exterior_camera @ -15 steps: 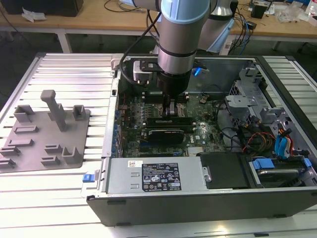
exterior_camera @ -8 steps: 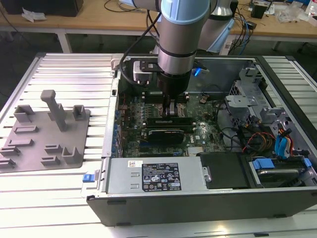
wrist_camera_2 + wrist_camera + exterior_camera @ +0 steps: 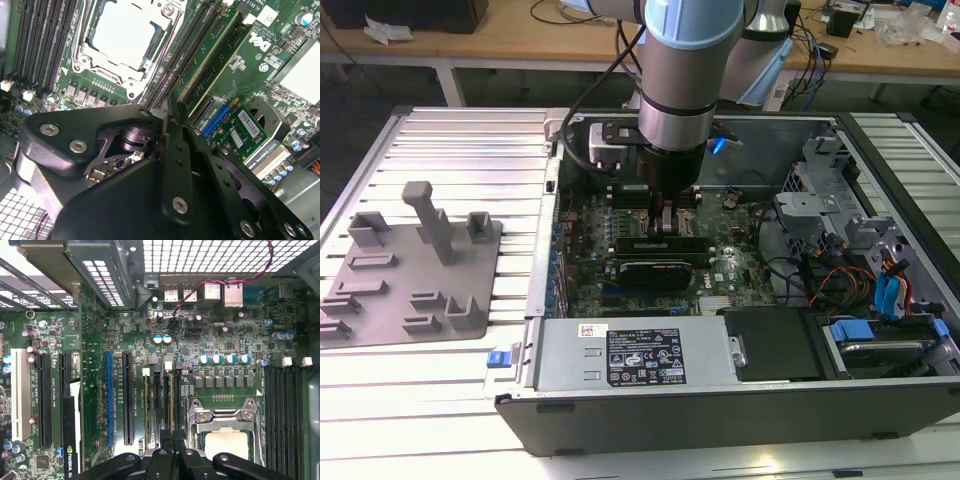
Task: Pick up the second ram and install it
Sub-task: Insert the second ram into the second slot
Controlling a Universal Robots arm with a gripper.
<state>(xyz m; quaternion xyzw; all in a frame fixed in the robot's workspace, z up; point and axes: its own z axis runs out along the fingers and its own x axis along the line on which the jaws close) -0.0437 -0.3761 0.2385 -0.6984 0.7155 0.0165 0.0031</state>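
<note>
My gripper [image 3: 666, 225] reaches straight down into the open computer case, onto the motherboard's memory slots beside the CPU socket [image 3: 122, 35]. The second ram [image 3: 212, 52], a long green stick, stands on edge in one of the black slots. It runs straight in between my fingertips. In the second wrist view my gripper [image 3: 167, 114] has its two black fingers closed, with only a thin seam between them, at the stick's top edge. In the first wrist view my gripper [image 3: 172, 440] sits over the slot row next to the CPU socket [image 3: 225, 442].
A grey holder tray [image 3: 410, 290] lies on the ribbed table at the exterior view's left, with no sticks in it. A black graphics card [image 3: 655, 270] sits just in front of my gripper. The power supply [image 3: 630, 355] and drive cages [image 3: 820, 200] crowd the case.
</note>
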